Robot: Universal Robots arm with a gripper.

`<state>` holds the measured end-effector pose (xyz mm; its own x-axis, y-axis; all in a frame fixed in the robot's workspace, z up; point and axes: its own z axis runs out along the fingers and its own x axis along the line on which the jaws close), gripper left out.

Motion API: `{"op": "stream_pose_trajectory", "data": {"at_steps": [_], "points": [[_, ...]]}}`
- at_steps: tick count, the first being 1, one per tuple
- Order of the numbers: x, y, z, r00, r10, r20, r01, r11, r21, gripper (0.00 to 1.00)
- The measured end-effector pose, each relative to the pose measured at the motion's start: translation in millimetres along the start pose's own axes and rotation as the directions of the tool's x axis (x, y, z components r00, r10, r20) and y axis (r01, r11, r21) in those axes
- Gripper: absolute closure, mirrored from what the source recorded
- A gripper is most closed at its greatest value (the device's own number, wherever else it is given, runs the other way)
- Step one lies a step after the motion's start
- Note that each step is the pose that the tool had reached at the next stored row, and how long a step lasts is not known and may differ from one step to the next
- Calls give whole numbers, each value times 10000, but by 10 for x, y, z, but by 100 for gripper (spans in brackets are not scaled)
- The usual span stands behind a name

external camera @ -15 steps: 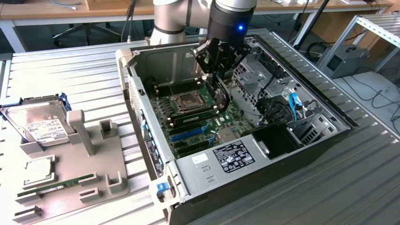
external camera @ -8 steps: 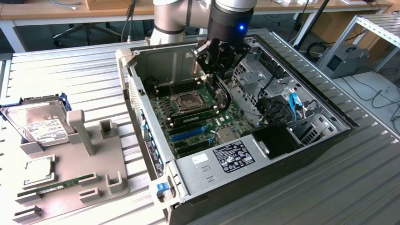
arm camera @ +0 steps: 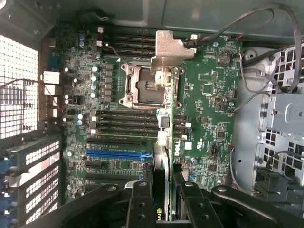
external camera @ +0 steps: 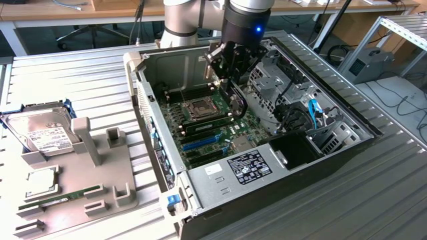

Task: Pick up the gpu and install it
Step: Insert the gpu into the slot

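Observation:
My gripper hangs inside the open computer case, above the green motherboard. It is shut on the gpu, a thin black card that hangs edge-down from the fingers, just over the board beside the CPU socket. In the wrist view the gpu runs edge-on out from between the two black fingers, and its silver bracket is at the far end. The card hangs over the memory slots beside the CPU socket. The blue expansion slot lies beside it.
A grey parts fixture lies on the table at the exterior view's left. It carries a silver hard drive, a CPU and a green memory stick. Drive cages and cables crowd the case at the exterior view's right.

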<state>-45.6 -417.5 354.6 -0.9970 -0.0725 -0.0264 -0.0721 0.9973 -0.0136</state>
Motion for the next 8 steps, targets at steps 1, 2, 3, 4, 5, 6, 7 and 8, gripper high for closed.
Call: {"op": "stream_pose_trajectory", "data": {"at_steps": [1,2,3,4,5,6,7,8], "points": [[0,0,0,10000,-51,0,51,10000,-1,74],[0,0,0,10000,-91,1,91,10000,-3,74],[0,0,0,9999,-144,2,144,9999,-4,74],[0,0,0,9998,-183,2,183,9998,-5,74],[0,0,0,9997,-234,3,234,9997,-6,74],[0,0,0,9996,-280,4,280,9996,-7,74],[0,0,0,9995,-321,5,321,9995,-9,74],[0,0,0,9993,-366,5,366,9993,-9,74]]}}
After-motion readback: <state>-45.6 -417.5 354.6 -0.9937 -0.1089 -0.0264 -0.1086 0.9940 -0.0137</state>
